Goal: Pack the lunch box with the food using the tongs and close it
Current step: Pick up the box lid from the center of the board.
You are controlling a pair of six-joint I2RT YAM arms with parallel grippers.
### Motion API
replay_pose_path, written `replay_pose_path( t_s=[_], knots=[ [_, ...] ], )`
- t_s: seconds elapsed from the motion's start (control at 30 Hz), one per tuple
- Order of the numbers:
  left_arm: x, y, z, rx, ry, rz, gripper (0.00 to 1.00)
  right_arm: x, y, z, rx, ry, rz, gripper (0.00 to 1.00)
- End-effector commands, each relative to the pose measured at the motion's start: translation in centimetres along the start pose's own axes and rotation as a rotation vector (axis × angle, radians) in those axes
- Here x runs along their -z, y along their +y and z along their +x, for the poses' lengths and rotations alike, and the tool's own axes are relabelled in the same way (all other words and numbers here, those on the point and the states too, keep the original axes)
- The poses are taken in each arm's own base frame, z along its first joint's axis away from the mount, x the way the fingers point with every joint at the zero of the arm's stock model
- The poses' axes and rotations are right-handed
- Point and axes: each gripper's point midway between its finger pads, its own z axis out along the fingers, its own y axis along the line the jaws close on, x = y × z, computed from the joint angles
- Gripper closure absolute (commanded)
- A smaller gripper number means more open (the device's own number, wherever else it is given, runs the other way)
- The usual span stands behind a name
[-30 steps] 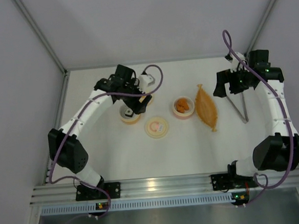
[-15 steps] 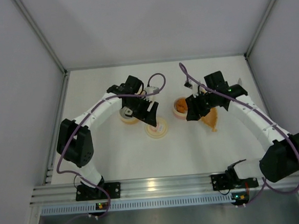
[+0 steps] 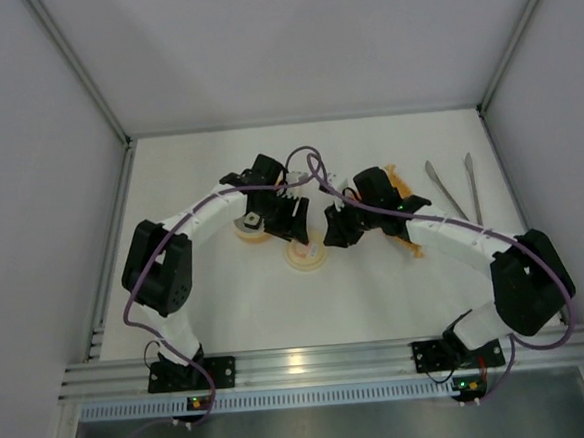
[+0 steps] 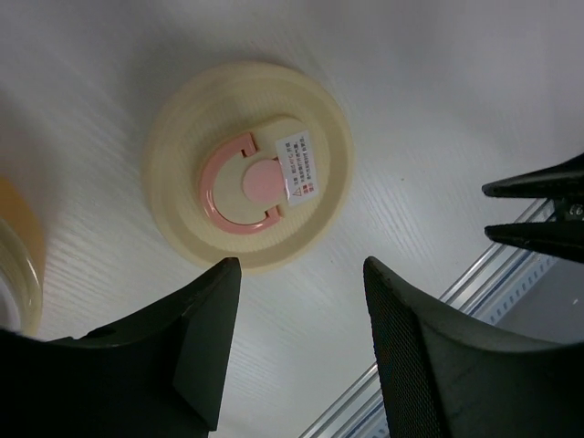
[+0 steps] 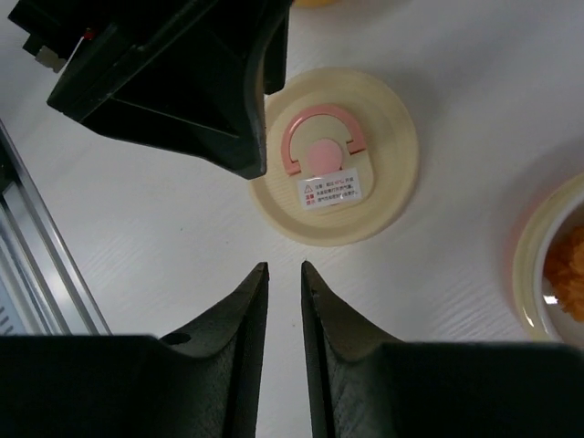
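The lunch box's cream lid (image 3: 310, 261) with its pink mark lies flat on the table, also seen as the lid (image 4: 248, 178) and the lid (image 5: 333, 155). My left gripper (image 3: 298, 229) (image 4: 299, 265) hovers at its edge, open and empty. My right gripper (image 3: 333, 238) (image 5: 284, 265) hangs just off the lid's other side, nearly shut with a thin gap and nothing in it. The lunch box (image 5: 558, 265), with orange food inside, shows at the right edge of the right wrist view. The orange bag (image 3: 415, 242) is partly under my right arm. The tongs (image 3: 442, 188) lie at the back right.
A second cream container (image 3: 250, 229) sits under my left wrist. The left gripper's black body (image 5: 173, 82) crowds the lid from one side. A metal rail (image 3: 302, 362) runs along the table's near edge, and walls close in the back and sides.
Both arms swung inward to the lid. The right arm left the tongs' area and its jaws went from wide to a thin gap. The left jaws narrowed somewhat.
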Motion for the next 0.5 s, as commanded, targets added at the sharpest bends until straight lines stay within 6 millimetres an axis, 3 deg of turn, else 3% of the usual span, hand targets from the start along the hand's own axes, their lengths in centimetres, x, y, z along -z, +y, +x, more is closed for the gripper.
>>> replay_pose_path(
  t_s=[0.0,0.13,0.2,0.47],
  knots=[
    [-1.0,1.1,-1.5,0.043,-0.046,-0.034,0.38,-2.3,1.6,-3.4,0.079,-0.139,-0.09,0.8],
    [-1.7,2.6,-2.0,0.094,-0.047,-0.062,0.38,-3.7,1.9,-2.5,-0.01,-0.114,-0.127,0.79],
    [-2.2,2.6,-2.0,0.106,-0.035,-0.044,0.38,-4.2,2.0,-2.6,-0.041,-0.123,-0.147,0.79],
    [-2.9,3.1,-1.6,0.133,-0.019,-0.057,0.39,-7.0,1.2,0.3,-0.206,-0.057,-0.162,0.78]
  ],
)
